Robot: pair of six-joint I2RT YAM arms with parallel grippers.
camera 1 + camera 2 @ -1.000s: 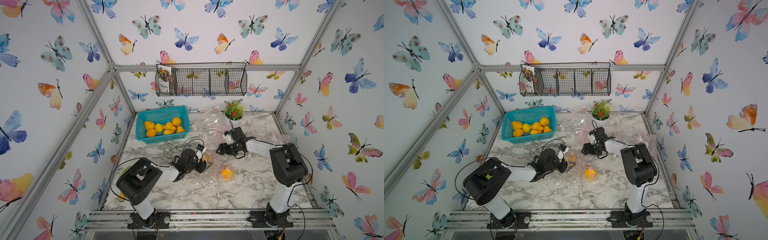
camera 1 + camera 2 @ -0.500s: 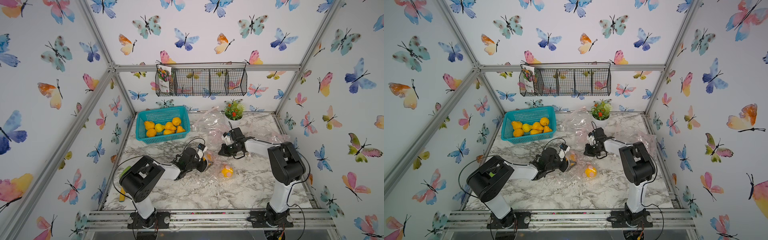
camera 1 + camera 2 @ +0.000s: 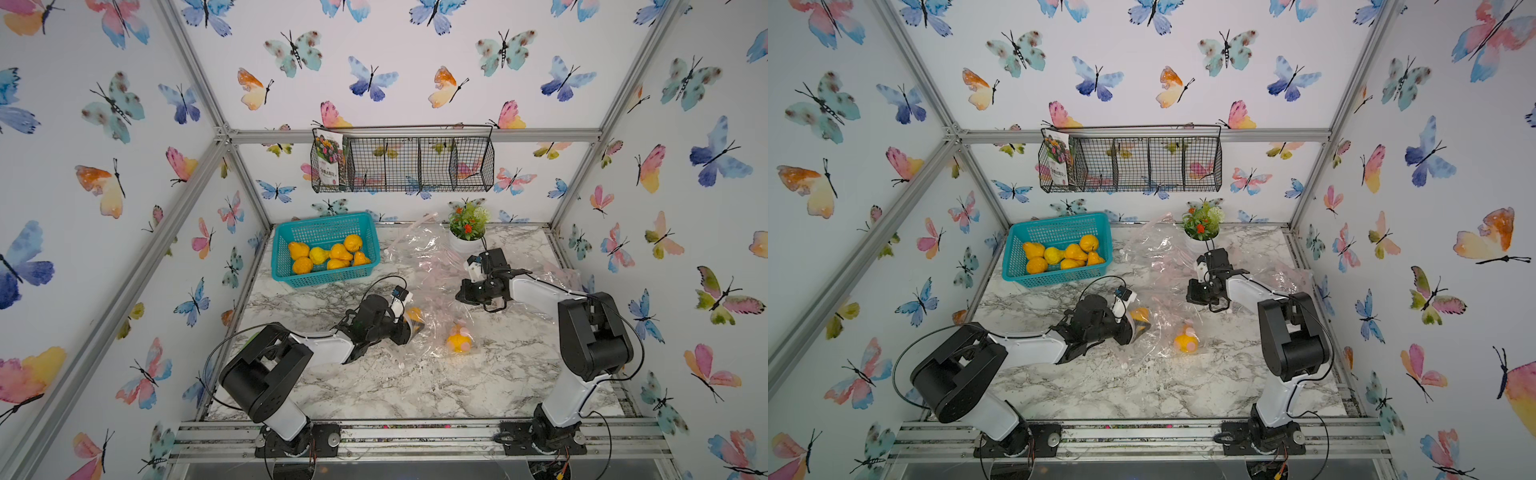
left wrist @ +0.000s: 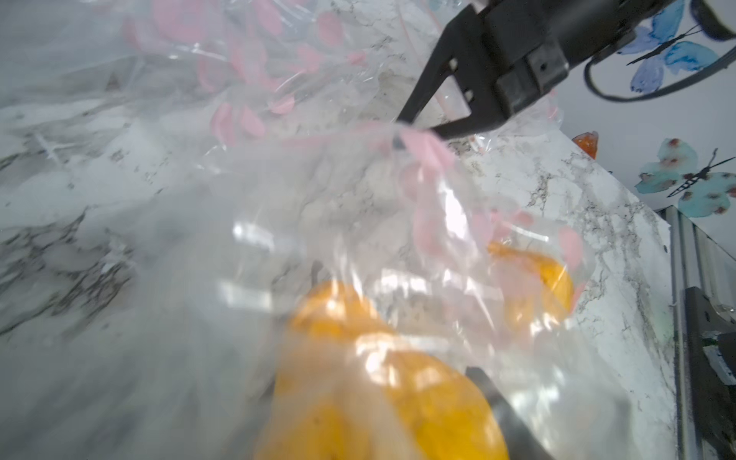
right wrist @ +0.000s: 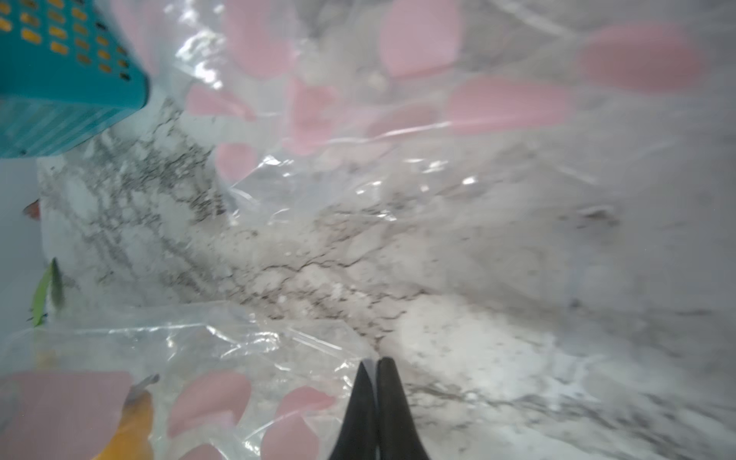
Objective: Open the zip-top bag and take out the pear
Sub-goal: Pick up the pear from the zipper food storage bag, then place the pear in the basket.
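My right claw (image 5: 376, 366) pinches the zip-top bag (image 3: 434, 328) at two o'clock, my left claw (image 3: 409, 327) grips the pear (image 4: 358, 358); slick film may slip.

Basket (image 3: 328, 277) is sitting back-left on the table (image 3: 415, 382), potted plant (image 3: 467, 226) back-centre, zip-top bag (image 3: 436, 316) lying mid-table before both, pear (image 3: 458, 341) inside.

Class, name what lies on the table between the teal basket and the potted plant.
Crumpled clear plastic with pink print lies between the basket and the plant. It shows in both top views.
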